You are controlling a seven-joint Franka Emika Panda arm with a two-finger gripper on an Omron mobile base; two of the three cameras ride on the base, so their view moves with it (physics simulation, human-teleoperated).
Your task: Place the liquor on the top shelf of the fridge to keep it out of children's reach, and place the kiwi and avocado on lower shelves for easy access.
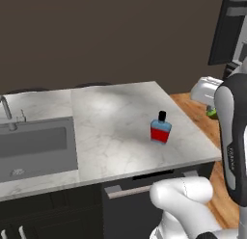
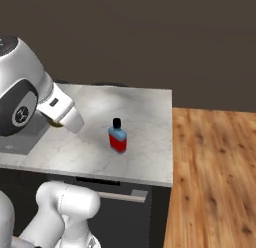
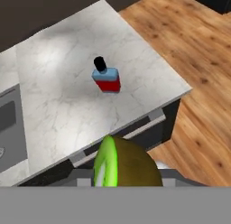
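The gripper's finger tips are hidden behind a brown roundish kiwi [image 3: 131, 166] with a bright green cut face, which sits right at the bottom of the hand view between the jaws, so they appear closed on it. One squat red and light blue liquor bottle with a black cap [image 1: 160, 129] stands upright, alone on the white marble counter [image 1: 116, 132], well apart from the single grey sink [image 1: 34, 149] at its left end. In the left base view, a green scrap shows beside the arm, too little to identify.

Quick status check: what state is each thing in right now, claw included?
liquor: upright on the counter, cap on, untouched.
kiwi: off the counter, in the claw.
claw: closed around the kiwi.
sink: basin looks dry, nothing in it.
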